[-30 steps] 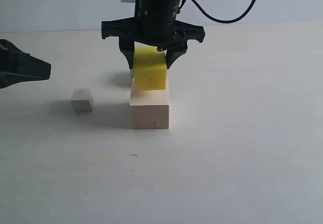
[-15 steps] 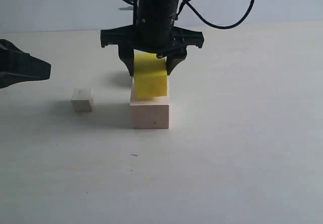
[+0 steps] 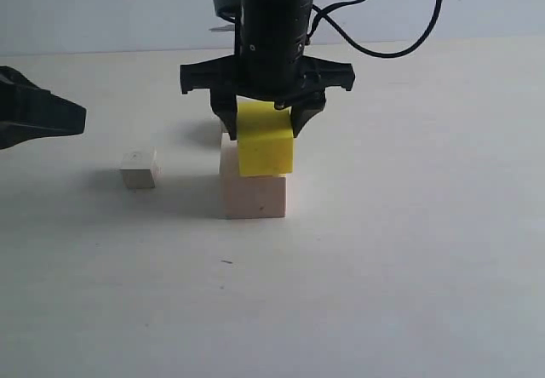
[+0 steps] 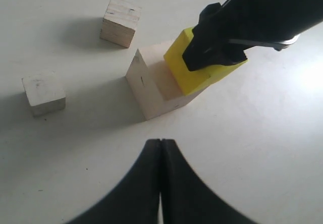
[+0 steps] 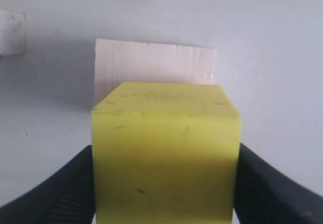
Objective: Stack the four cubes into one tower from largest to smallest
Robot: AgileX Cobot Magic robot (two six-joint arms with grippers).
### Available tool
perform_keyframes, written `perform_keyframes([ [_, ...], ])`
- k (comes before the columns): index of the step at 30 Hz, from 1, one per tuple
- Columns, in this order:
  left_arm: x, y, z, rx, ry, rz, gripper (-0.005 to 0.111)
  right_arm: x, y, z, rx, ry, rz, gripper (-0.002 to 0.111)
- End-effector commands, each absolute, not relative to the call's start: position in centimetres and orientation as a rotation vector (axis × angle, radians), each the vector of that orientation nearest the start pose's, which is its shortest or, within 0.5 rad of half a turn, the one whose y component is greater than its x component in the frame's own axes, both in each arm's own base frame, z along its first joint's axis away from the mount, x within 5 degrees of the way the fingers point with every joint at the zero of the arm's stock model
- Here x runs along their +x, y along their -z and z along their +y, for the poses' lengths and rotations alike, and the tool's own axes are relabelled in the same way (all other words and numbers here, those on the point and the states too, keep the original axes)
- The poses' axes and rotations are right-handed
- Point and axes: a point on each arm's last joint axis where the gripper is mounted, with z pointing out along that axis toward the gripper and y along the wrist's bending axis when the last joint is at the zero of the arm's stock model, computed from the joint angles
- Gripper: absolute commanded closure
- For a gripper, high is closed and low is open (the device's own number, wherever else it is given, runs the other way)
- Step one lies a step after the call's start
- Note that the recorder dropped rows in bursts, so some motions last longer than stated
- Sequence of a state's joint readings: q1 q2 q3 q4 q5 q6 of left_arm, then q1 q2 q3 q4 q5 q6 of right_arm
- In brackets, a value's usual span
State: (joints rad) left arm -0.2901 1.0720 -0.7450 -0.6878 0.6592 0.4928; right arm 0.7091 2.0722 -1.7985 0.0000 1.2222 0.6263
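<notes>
Right tool (image 3: 265, 127) is clamped on the yellow cube (image 3: 266, 152), one jaw on each side face, gripping from above. The cube is low over the base cube (image 3: 254, 197). Whether it is touching the top face or just clear of it cannot be told.

Key relation, exterior view: the yellow cube is off-centre on the base cube. It is shifted toward 3 o'clock and toward the camera, and its 3 o'clock edge overhangs the base edge a little. The right wrist view agrees: a bare strip of base top shows beyond the yellow cube. So the base centre lies at roughly 10 o'clock from the tool. Judgement: nudge that way before letting go, or the cube lands with an overhang. Cubes have no long axis. The faces look near parallel, with a slight twist.

Left tool (image 4: 160, 151) is closed on itself, holding nothing, parked well apart at 9 o'clock. The right arm owns this placement.

Small cube (image 3: 139, 169) sits on the worktop (image 3: 409, 267) at 9 o'clock of the base, apart from it. The other small cube (image 4: 120, 21) is behind the base, near 11 o'clock, and the left wrist view shows it plainly. Both are untouched. The tower so far is the base plus a yellow cube not yet released.

No brands, labels or readable writing anywhere, only small scuffs on the cubes.
</notes>
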Motion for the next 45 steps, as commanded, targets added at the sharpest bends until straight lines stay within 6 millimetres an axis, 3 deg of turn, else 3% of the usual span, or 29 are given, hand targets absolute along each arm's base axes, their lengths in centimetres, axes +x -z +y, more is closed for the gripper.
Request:
perform_keyframes([
  [1, 18.7, -29.3, -9.2, 0.431, 0.652, 2.316, 0.107, 32.8, -24.3, 28.5, -0.106, -0.218, 3.005, 0.108],
  [26, 18.7, -29.3, -9.2, 0.432, 0.652, 2.317, 0.107, 33.2, -24.1, 28.6, -0.071, -0.218, 2.971, 0.107],
  [30, 18.7, -29.3, -9.2, 0.433, 0.653, 2.318, 0.107, 33.1, -22.6, 28.6, -0.084, -0.151, 3.035, 0.086],
  [34, 18.7, -29.3, -9.2, 0.433, 0.653, 2.318, 0.107, 33.3, -22.5, 28.8, -0.116, -0.171, 3.021, 0.053],
  [36, 18.7, -29.3, -9.2, 0.433, 0.653, 2.318, 0.107, 33.3, -22.5, 28.8, -0.116, -0.171, 3.021, 0.046],
  [45, 18.7, -29.3, -9.2, 0.435, 0.651, 2.316, 0.107, 33.5, -22.6, 29.1, -0.11, -0.217, 2.989, 0.045],
])
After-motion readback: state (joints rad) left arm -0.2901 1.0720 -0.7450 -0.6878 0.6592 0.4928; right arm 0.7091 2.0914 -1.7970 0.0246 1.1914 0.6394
